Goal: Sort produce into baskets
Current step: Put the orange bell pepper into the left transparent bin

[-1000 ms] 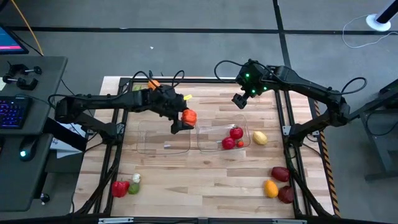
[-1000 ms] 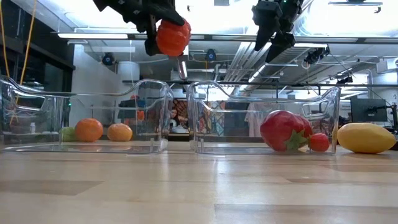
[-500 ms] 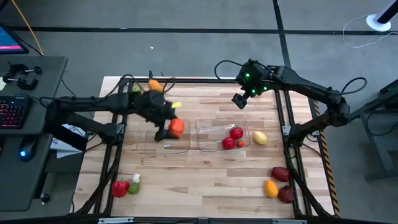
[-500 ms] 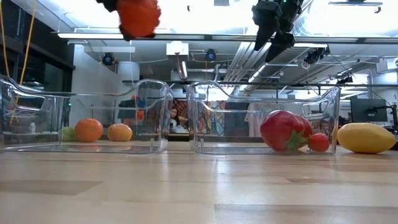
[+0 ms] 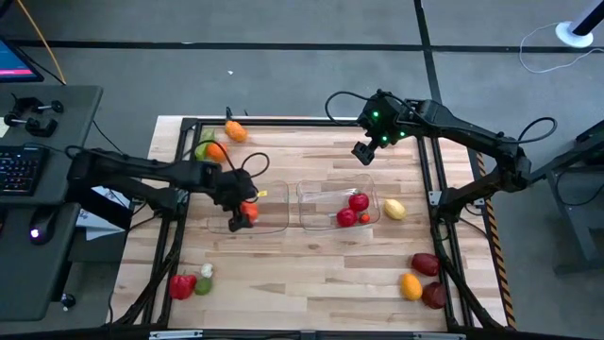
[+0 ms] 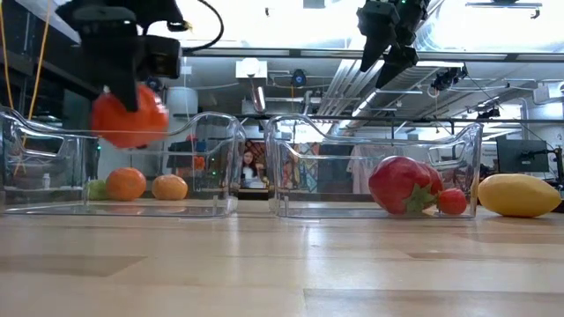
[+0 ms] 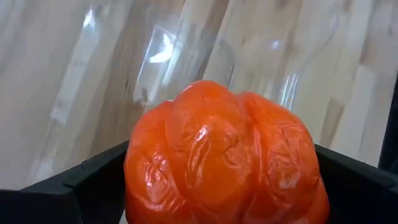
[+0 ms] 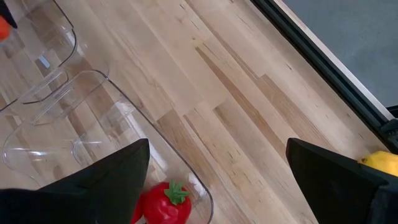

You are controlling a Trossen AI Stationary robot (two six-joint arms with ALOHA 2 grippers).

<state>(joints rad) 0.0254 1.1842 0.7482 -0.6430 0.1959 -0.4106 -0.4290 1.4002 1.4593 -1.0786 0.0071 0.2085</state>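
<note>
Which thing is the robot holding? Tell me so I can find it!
Find the clear tub on the left side of the wooden table. Over it, the left gripper holds a shiny, bumpy orange pepper. Unlike the other produce, it hangs in the air, held between black fingers.

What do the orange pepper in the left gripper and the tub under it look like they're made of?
Orange pepper: probably moulded plastic or rubbery vinyl, glossy; bright highlights sit on its smooth, wrinkled lobes. The left gripper is wide open around it.
Left tub: clear hard plastic, shiny; the room shows straight through its walls and the rim catches glints.
Table: looks like pale wood planks with visible grain, low sheen.
</note>
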